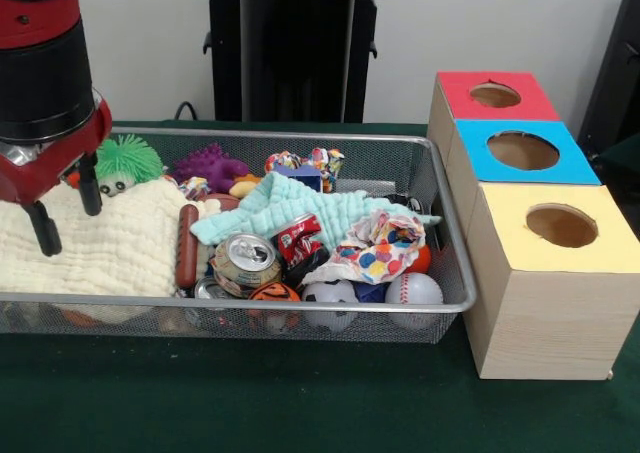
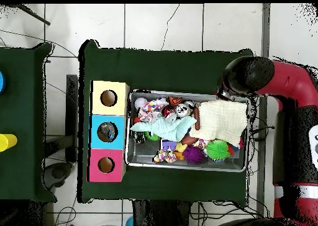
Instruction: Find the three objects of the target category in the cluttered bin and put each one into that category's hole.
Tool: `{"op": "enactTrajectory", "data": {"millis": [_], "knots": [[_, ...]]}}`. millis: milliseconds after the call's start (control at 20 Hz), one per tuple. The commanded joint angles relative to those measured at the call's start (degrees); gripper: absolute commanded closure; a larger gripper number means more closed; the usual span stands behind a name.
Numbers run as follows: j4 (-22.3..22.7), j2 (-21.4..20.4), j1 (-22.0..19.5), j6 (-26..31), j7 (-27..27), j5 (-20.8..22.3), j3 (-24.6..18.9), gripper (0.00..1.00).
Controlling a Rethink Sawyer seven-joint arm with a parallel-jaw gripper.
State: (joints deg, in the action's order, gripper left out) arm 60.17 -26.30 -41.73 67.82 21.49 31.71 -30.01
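Observation:
The wire mesh bin (image 1: 455, 233) sits on the green table, full of clutter; it also shows in the overhead view (image 2: 186, 167). No clear plastic bottle shows in either view. My gripper (image 1: 66, 211) hangs over the bin's left end in the front view, just above a cream cloth (image 1: 110, 248), open and empty. In the overhead view the arm's head (image 2: 245, 77) covers it. The blue-topped box's hole (image 1: 523, 150) is right of the bin, in the middle of the three boxes, and shows from above too (image 2: 107, 131).
The red-topped box (image 1: 520, 101) and yellow-topped box (image 1: 600, 213) flank the blue one. The bin holds a teal cloth (image 1: 300, 208), a crushed can (image 1: 245, 258), a colourful wrapper (image 1: 380, 248), a baseball (image 1: 413, 289), a green spiky ball (image 1: 128, 158) and a toy hot dog (image 1: 186, 245).

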Motion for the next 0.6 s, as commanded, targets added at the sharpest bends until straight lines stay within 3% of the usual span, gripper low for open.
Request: {"op": "enactTrajectory", "data": {"millis": [50,350,600], "knots": [[15.24,-2.89,0.97,-4.09,18.47,-1.91,6.65,0.0],[15.31,-0.38,1.52,-5.13,17.12,-1.58,9.91,0.0],[20.2,-1.56,0.04,-10.07,16.79,-3.26,10.22,0.0]]}}
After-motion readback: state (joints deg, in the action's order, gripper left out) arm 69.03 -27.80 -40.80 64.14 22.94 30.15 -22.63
